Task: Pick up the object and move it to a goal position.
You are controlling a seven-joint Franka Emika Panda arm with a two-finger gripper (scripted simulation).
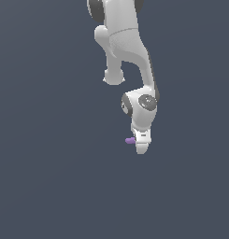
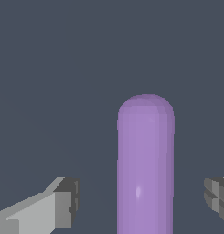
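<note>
- The white gripper [image 1: 141, 148] hangs over the small purple round-ended rod [image 2: 145, 164], its grey fingers [image 2: 63, 201] apart either side, not touching
- Closing off-centre could nudge the rod away

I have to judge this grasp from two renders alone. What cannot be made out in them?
- Purple rod: wrist view, near end cut off by the picture edge.
- Rod in the exterior view: mostly hidden behind the white gripper, too small to judge height.
- One finger: cropped by the edge.
- Goal position: no marker in either view.
</note>
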